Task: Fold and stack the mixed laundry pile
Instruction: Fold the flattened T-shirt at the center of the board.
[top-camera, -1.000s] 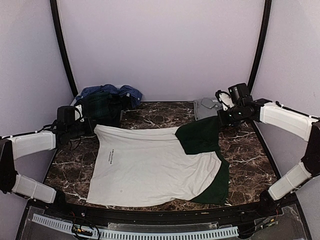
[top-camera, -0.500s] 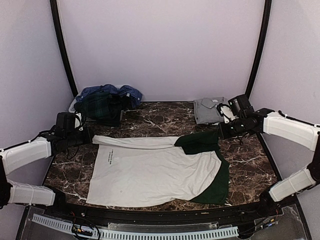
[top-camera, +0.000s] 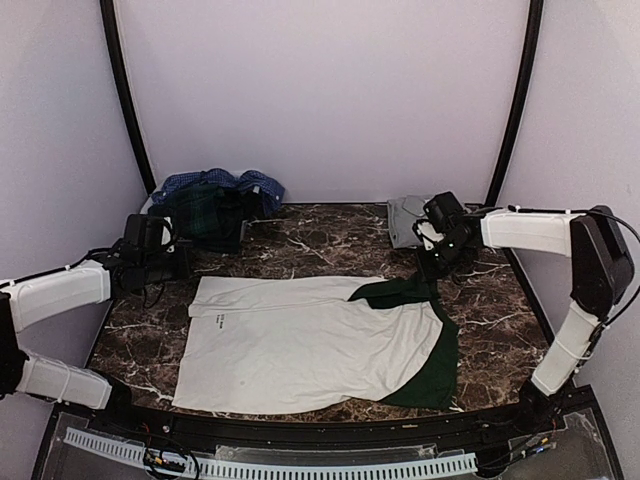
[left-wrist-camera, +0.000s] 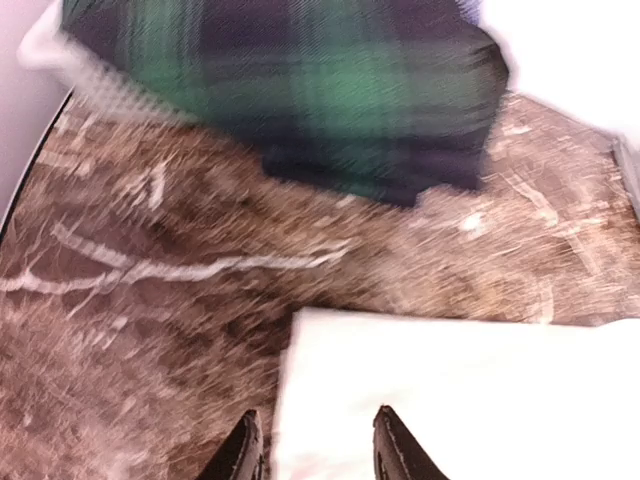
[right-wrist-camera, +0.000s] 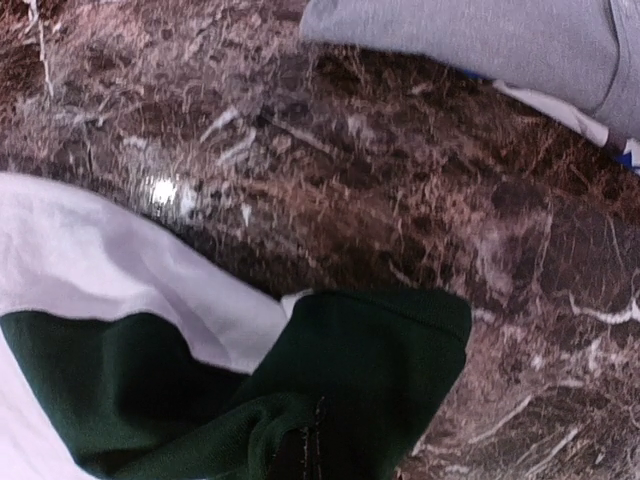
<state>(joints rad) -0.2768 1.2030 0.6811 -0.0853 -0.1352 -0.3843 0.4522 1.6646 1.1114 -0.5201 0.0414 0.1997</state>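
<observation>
At the far left the unsorted pile (top-camera: 215, 205), tartan shirt (left-wrist-camera: 330, 90) on top, sits well apart from the work. Our left tool (left-wrist-camera: 318, 440) is released, fingers parted over the far left corner of the white tee (top-camera: 300, 340), which lies spread on the bench (top-camera: 330, 235). With that corner free, only our right tool holds the cloth. Our right tool (top-camera: 434, 265) is clenched on the dark green sleeve (right-wrist-camera: 350, 380), so we judge that any pull could drag the whole tee sideways and skew the fold. The grey folded garment (top-camera: 410, 218) lies just beyond; a wide swing could brush and rumple it.
</observation>
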